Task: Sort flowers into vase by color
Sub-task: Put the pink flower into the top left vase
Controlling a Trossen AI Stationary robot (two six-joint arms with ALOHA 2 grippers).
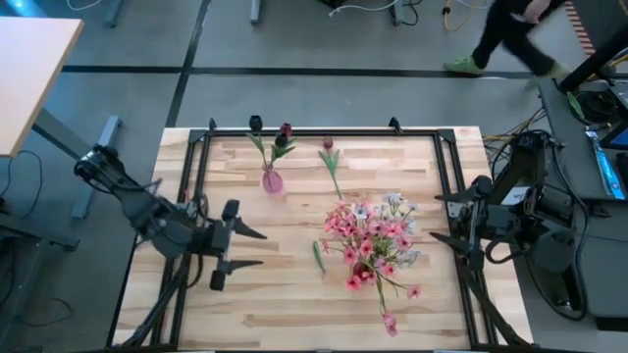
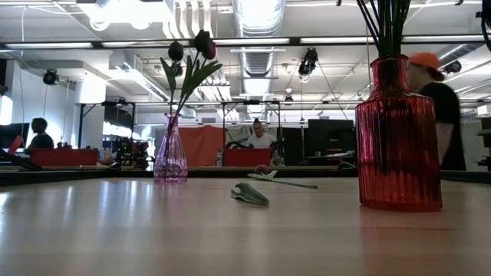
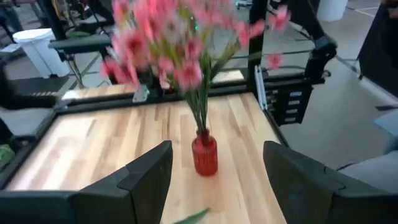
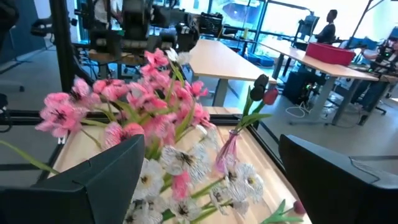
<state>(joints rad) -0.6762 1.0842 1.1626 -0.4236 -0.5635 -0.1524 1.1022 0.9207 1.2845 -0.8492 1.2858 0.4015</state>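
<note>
Hovering both end effectors, left point(image 1: 257, 248) and right point(image 1: 441, 218), gaping empty beside my pink flowers point(image 1: 371, 235) in the red vase point(image 3: 204, 155).

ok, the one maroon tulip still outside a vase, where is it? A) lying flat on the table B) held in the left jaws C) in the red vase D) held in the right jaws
A: in the high view the loose tulip lies flat on the table, between the pink vase and the red vase's pink spray; neither gripper holds anything.
</note>
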